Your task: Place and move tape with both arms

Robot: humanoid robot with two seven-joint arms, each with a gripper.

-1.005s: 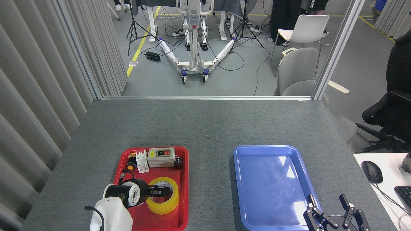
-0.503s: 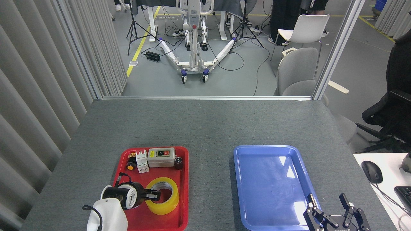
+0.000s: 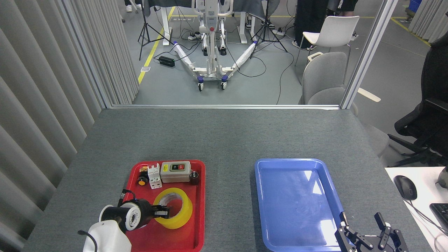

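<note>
My left gripper (image 3: pixel 163 212) is clamping the near-left wall of the tape (image 3: pixel 174 208), which is sitting tilted in the red tray (image 3: pixel 196 231). The blue tray (image 3: pixel 297 203) is lying beside it. My right gripper (image 3: pixel 364 229) is hanging spread, holding nothing.

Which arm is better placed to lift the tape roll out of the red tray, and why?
The left. The left gripper already has its fingers over the tape roll's near wall in the red tray. The right gripper sits open by the blue tray's near corner, far from the roll.
</note>
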